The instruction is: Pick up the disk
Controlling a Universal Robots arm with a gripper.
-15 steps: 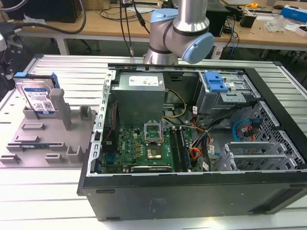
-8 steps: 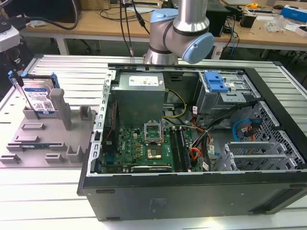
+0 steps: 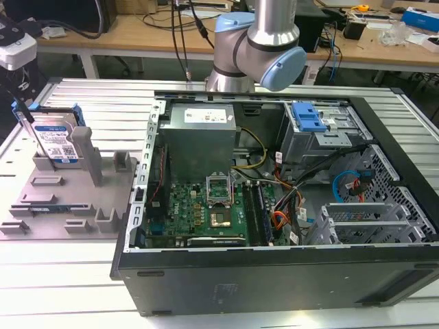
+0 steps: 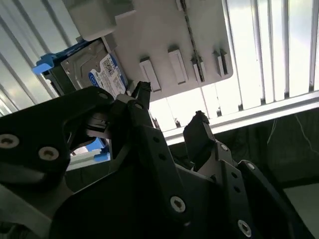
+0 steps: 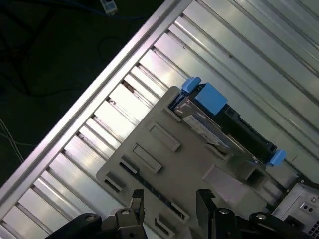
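The disk [image 3: 55,142] is seated on edge in a slot of the grey moulded plastic fixture [image 3: 68,205]. The fixture lies at the exterior view's left on the ribbed aluminium worktop [image 3: 62,288]. The disk is a flat rectangular unit with a silver metal casing and blue plastic side rails. A white-and-blue printed label is carried on its face; the print cannot be read. In the second wrist view the claw [image 4: 171,107], built of two matt black fingers with bolted links, is seen released, with nothing between its tips. It is positioned over the fixture, apart from the disk. An open-sided black steel computer case [image 3: 274,288] is placed just beside the fixture.
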